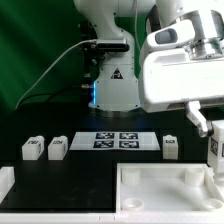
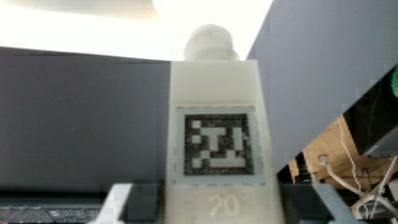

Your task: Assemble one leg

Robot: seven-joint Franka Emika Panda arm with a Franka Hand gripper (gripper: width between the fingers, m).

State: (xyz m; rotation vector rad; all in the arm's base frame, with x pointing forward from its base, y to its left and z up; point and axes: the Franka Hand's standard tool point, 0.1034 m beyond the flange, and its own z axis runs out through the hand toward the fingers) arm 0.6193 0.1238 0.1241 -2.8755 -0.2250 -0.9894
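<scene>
The end effector [image 2: 210,208] is clamped on the leg [image 2: 217,110], holding it upright with its tag visible, close to the panel's [image 1: 150,168] rim.

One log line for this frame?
fingers: shut on leg | leg: upright | spare legs: three on table | panel: flat on table

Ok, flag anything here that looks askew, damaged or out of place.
Nothing stands out. The gripper holds one leg upright, its tag square in the wrist view. Three spare legs sit level on the table either side of the marker board, and the panel lies flat. No damage shows.
</scene>
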